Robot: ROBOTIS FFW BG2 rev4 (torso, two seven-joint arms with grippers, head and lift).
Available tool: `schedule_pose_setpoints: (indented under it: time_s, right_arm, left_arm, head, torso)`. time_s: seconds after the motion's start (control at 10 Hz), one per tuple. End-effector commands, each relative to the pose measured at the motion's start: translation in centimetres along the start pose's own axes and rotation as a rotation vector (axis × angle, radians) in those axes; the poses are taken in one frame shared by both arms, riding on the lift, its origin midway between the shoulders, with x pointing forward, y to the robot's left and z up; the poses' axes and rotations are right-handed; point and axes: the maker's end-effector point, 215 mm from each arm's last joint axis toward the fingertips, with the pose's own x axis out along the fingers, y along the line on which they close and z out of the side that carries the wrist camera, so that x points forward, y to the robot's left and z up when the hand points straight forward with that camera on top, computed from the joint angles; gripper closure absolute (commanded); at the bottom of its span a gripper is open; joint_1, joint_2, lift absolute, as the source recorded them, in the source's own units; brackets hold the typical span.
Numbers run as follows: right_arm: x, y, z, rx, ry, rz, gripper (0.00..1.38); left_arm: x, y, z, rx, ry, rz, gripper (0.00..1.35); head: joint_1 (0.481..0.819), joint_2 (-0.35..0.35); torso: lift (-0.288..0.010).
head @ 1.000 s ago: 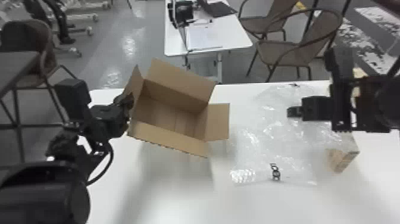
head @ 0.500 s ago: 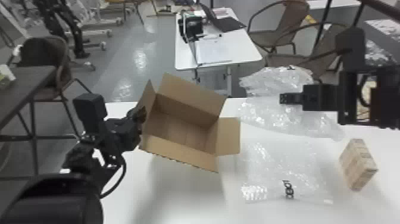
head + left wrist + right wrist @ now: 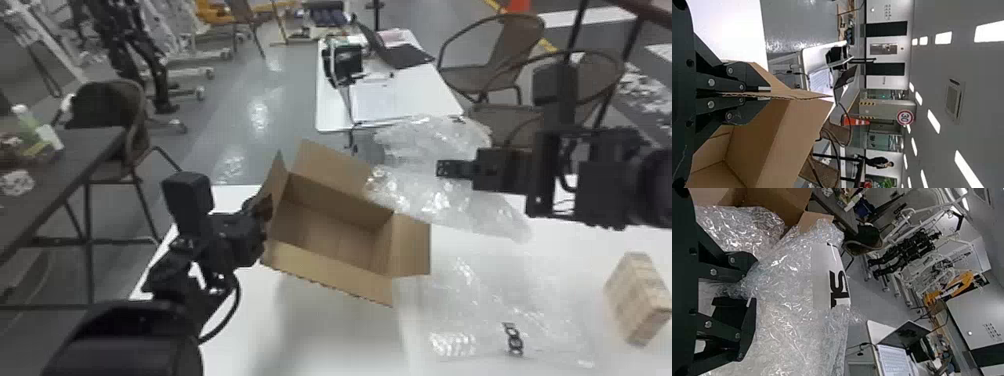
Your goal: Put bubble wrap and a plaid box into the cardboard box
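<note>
Right tool (image 3: 442,168) shut, with bubble wrap (image 3: 430,197) in its grip; left tool (image 3: 266,204) narrow, on a cardboard box flap (image 3: 276,172).

one cardboard box (image 3: 330,225), one plaid box (image 3: 632,295), two pieces of bubble wrap (image 3: 440,205), one desk (image 3: 300,340), one orange cone (image 3: 520,6)

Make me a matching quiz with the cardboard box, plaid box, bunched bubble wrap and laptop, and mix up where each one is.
1. cardboard box
2. plaid box
3. bunched bubble wrap
4. laptop

A. on the white desk behind
B. held up by the right gripper
C. flap pinched in the left gripper
D. on the table, toward the robot's right

Pairs: 1-C, 2-D, 3-B, 4-A
</note>
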Motion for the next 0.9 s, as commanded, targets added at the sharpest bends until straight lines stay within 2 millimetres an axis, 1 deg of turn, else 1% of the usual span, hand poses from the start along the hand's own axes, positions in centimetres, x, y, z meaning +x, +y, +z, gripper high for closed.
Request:
schedule_pose_setpoints:
  time_s: [0.0, 0.2, 0.5, 0.6, 0.8]
  right_arm:
    - [2.1, 1.8, -0.2, 0.006, -0.015, 0.038, 1.15]
    - [4.3, 3.2, -1.5, 0.034, 0.005, 0.082, 1.15]
    - [8.1, 6.9, -3.5, 0.043, 0.059, 0.156, 1.15]
    - [8.8, 7.5, -3.7, 0.032, 0.071, 0.164, 1.15]
    - [9.5, 7.7, -4.8, 0.037, 0.097, 0.172, 1.15]
  left_arm:
    - [0.1, -0.1, -0.1, 0.002, 0.003, -0.003, 1.22]
    - [0.2, -0.3, -0.4, 0.012, 0.01, -0.002, 1.22]
    - [0.7, -0.9, -0.1, 0.028, 0.008, -0.01, 1.22]
    - [0.8, -0.9, 0.0, 0.035, 0.008, -0.011, 1.22]
    - [0.8, -0.9, 0.2, 0.039, 0.003, -0.007, 1.22]
  head:
    - [0.592, 0.204]
    - [0.59, 0.232]
    - [0.596, 0.269]
    - [0.597, 0.283]
    - [0.597, 0.301]
  torso:
    - [-0.11]
    - [-0.11]
    - [-0.11]
    - [-0.11]
    - [-0.11]
